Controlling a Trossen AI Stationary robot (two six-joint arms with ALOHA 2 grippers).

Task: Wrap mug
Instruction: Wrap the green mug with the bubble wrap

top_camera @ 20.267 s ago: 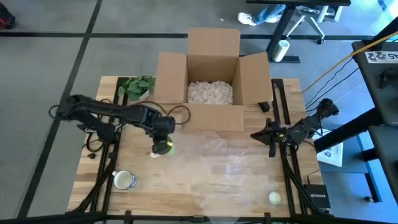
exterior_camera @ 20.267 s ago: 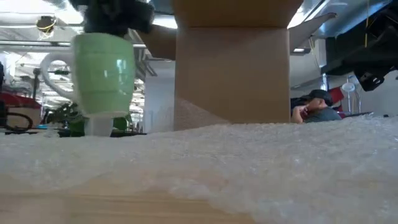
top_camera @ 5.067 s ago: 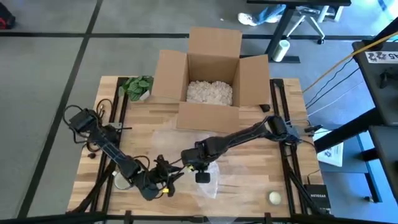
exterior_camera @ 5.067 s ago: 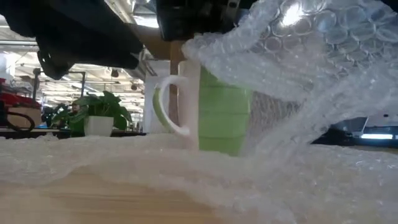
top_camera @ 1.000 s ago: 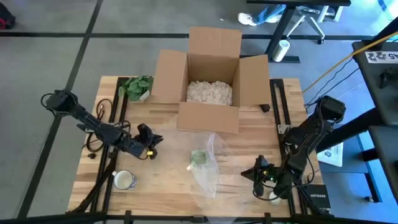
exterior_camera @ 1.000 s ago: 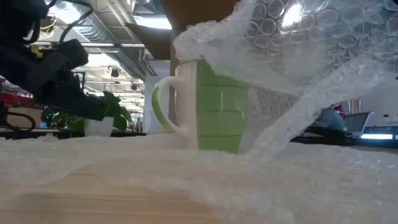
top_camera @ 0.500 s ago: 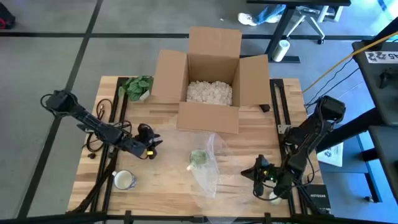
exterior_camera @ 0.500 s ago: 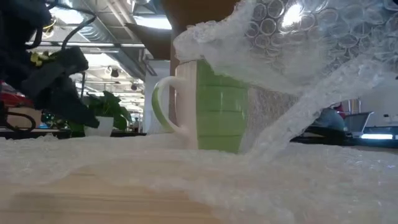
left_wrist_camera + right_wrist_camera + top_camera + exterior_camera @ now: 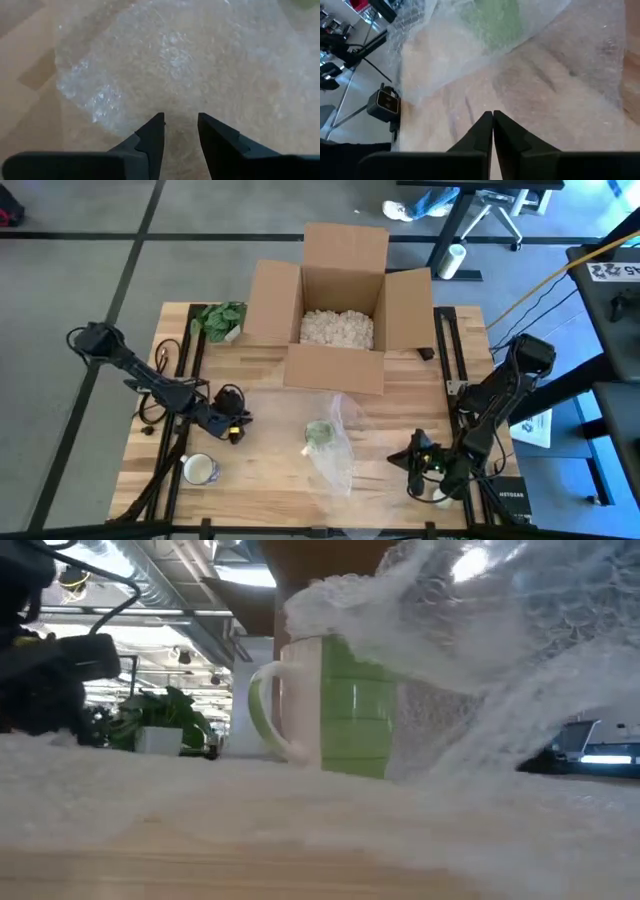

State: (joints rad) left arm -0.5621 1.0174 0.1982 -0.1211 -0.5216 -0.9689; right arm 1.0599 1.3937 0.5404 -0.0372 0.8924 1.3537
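Two grippers idle beside the mug (image 9: 320, 433), which stands mid-table under bubble wrap (image 9: 335, 450).
We see the left gripper (image 9: 236, 425) has dropped lower since a moment ago, fingers slightly parted over the wrap's edge; the right gripper (image 9: 412, 464), seemingly unmoved, shows its fingers pressed together empty.

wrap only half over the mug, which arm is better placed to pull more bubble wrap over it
Left, probably. The left pincer is open, low at the bubble wrap edge beside the mug. The right pincer is shut, near the table's front right corner.
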